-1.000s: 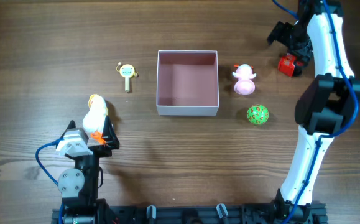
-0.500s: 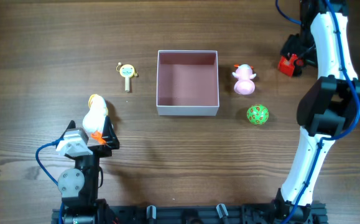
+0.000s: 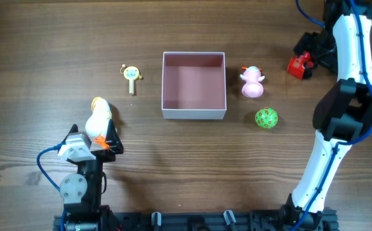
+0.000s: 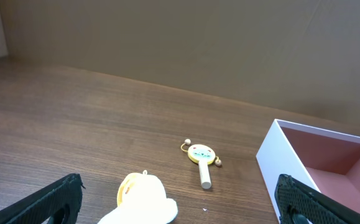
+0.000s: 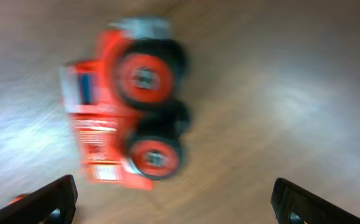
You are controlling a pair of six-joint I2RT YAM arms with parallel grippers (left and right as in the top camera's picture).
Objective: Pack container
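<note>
Container apart; right claw gapes above toy truck.

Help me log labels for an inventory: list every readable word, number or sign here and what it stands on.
None can be read.
The red plastic toy truck carries pale markings on its side, too blurred to read.
The square white-walled pink-lined container shows no print.

Container common to overhead, left wrist
</note>
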